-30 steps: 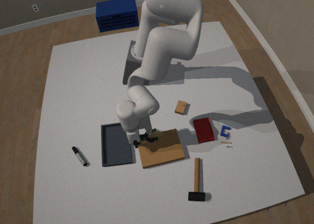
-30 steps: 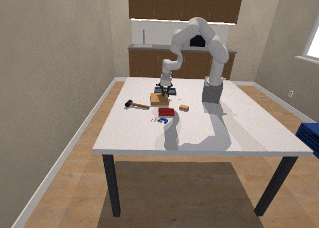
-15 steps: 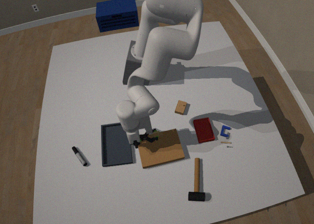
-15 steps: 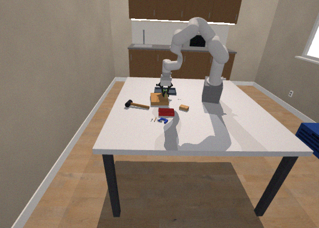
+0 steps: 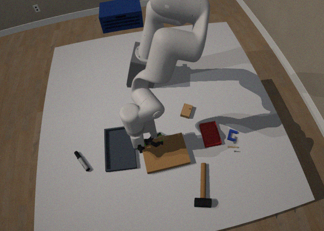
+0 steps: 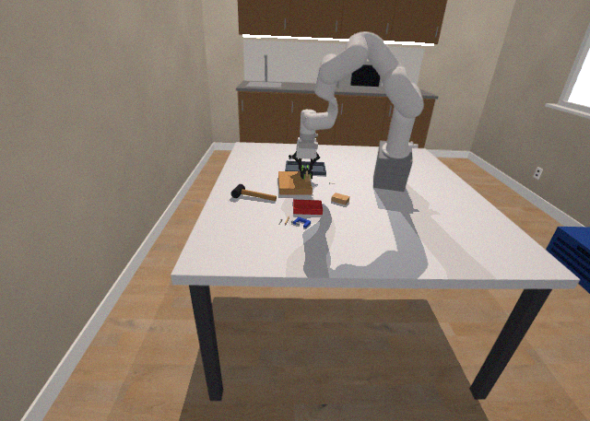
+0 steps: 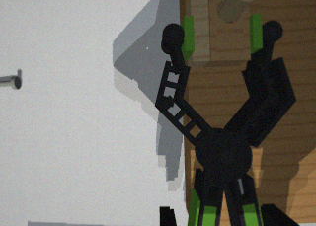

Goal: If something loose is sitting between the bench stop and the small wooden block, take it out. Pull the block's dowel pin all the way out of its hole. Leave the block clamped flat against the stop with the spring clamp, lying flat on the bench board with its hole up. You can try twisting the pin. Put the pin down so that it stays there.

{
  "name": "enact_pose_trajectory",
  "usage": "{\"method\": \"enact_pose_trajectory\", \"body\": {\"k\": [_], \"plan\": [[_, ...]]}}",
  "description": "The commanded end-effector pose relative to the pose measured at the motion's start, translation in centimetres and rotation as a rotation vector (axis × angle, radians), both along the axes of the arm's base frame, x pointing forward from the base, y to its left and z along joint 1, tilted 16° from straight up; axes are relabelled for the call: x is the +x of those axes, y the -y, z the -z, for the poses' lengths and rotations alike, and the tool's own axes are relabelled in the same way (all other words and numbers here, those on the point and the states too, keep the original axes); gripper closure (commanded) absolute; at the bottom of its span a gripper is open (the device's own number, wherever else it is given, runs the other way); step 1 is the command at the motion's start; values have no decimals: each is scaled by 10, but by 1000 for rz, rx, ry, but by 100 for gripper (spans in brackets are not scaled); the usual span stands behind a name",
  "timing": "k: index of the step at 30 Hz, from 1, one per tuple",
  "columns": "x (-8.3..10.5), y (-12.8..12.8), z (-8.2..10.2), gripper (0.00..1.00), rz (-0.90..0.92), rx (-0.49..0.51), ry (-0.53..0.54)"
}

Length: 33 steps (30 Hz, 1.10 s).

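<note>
My gripper hangs low over the back left corner of the brown bench board, next to the board's left edge. It is open, and its green-padded fingers stand apart with a small wooden block between them. In the wrist view a pale wooden strip lies on the board just inside the left finger. A round peg-like piece lies in shadow beyond the fingertips. Another small wooden block lies off the board on the table, behind it. A blue U-shaped clamp lies to the right, with a thin wooden pin beside it.
A dark tray sits against the board's left side. A red box lies right of the board, a hammer in front of it, and a marker at the far left. A small screw lies near the pin. The arm's base stands behind.
</note>
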<state>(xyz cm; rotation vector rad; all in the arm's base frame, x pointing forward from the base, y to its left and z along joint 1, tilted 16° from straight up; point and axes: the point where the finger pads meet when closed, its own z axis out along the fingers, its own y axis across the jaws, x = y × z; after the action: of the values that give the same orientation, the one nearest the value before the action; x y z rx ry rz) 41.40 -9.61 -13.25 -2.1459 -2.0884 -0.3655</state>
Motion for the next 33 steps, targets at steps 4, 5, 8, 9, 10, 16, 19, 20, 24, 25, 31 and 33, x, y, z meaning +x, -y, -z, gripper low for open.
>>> {"method": "enact_pose_trajectory", "body": {"k": [4,5,8,9,10,16,19,20,24,25,31,33], "plan": [[2,1,-1,50,1,-2,4],[2,1,-1,50,1,-2,4],[2,1,-1,50,1,-2,4],[2,1,-1,50,1,-2,4],[2,1,-1,50,1,-2,4],[2,1,-2,50,1,-1,4],[2,1,-2,50,1,-1,4],[2,1,-2,50,1,-1,4],[1,2,-5,50,1,-1,4],[1,2,-6,50,1,-2,4],[1,4,-14,50,1,-2,4],[0,5,-17,50,1,-2,4]]}}
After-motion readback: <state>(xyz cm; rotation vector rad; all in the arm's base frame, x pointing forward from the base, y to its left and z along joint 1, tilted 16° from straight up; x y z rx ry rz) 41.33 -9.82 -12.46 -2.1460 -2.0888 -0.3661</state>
